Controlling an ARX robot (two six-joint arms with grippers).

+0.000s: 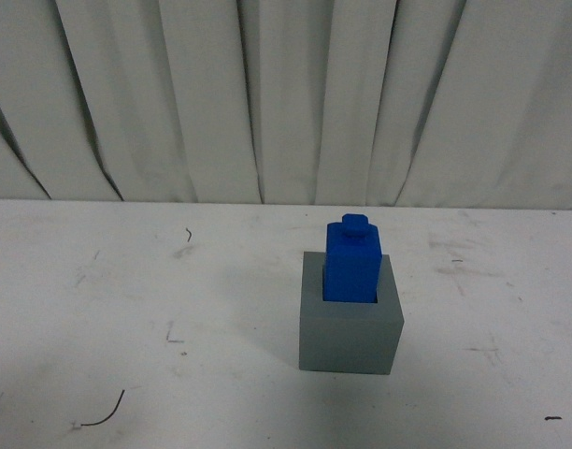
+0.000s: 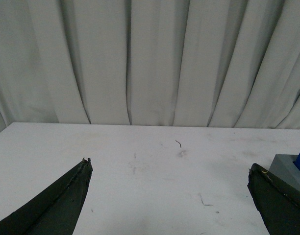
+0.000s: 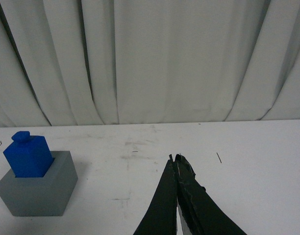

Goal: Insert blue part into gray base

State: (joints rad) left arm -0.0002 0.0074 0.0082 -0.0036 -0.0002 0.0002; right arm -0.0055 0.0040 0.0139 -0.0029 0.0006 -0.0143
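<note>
Right of frame centre on the worktop (image 1: 127, 281) — blue part (image 1: 352, 265) upright, seated within gray base (image 1: 350, 332) — left claw (image 2: 167, 171) spread, right claw (image 3: 176, 159) pressed together, both empty.

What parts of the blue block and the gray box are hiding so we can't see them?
- Lower part of the blue part: front view and right wrist view, sunk in the gray base; how deep it sits cannot be told.
- Most of both blocks: left wrist view, cut off by the picture's edge and the left gripper.
- Back faces of both: no view shows them.
- The arms: outside the front view.
</note>
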